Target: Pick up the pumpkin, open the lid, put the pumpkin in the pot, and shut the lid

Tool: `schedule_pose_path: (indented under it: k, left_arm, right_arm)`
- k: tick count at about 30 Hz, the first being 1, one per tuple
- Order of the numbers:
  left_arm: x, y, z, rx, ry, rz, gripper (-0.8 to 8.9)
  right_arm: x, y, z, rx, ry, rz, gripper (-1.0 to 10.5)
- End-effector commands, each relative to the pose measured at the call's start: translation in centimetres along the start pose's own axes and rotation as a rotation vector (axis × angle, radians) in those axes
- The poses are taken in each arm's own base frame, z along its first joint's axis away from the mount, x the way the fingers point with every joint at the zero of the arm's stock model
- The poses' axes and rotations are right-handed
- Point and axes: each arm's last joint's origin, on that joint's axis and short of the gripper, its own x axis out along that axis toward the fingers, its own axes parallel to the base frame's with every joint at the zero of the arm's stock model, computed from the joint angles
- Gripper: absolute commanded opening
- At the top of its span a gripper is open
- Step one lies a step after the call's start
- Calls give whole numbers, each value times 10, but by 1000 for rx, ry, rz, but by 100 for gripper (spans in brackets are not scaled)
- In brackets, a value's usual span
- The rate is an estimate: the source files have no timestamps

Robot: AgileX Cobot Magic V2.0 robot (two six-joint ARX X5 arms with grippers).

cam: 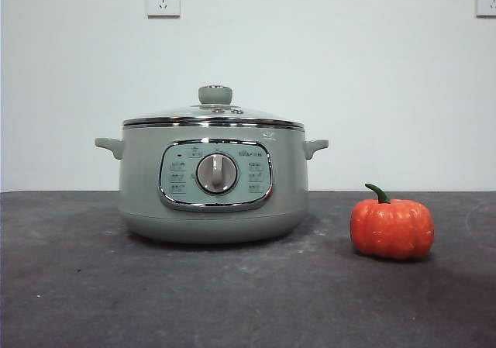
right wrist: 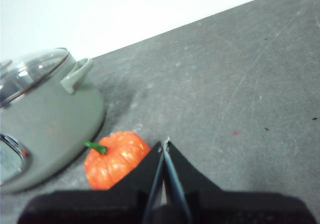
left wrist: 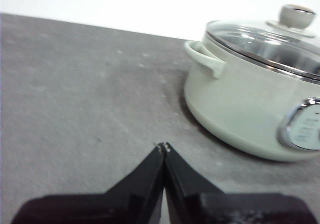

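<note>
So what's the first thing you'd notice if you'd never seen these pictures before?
Probably the big pale sage-green round cooker pot standing in the middle of the dark grey table, with its clear glass lid shut on top. Next, the small glossy orange pumpkin sitting apart beside it, close to the right gripper; both grippers are shut and empty.

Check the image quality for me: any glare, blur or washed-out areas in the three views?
Front view: sharp, evenly lit, soft shadows under the pot and pumpkin. Left wrist view: soft, wall blown out white, glare streaks on the lid. Right wrist view: pot blurred, wall overexposed, pumpkin fairly clear.
</note>
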Motion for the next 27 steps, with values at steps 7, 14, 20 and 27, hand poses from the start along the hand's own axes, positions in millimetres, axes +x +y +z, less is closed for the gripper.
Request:
schedule_pose_path:
  k: [7, 14, 20, 27]
  left_arm:
    - [-19, -12, 41, -40, -34, -19, -8]
    - [-30, -25, 83, -33, 3, -86, -8]
    - [-32, -34, 117, 24, 87, -164, -8]
    - [-35, -44, 147, 68, 189, -268, -8]
  right_arm:
    - [-10, 20, 55, 13, 5, 2, -13]
    - [-16, 39, 102, -116, 132, 29, -12]
    - [-19, 54, 135, -196, 227, 93, -12]
    - [-26, 67, 160, -262, 322, 185, -12]
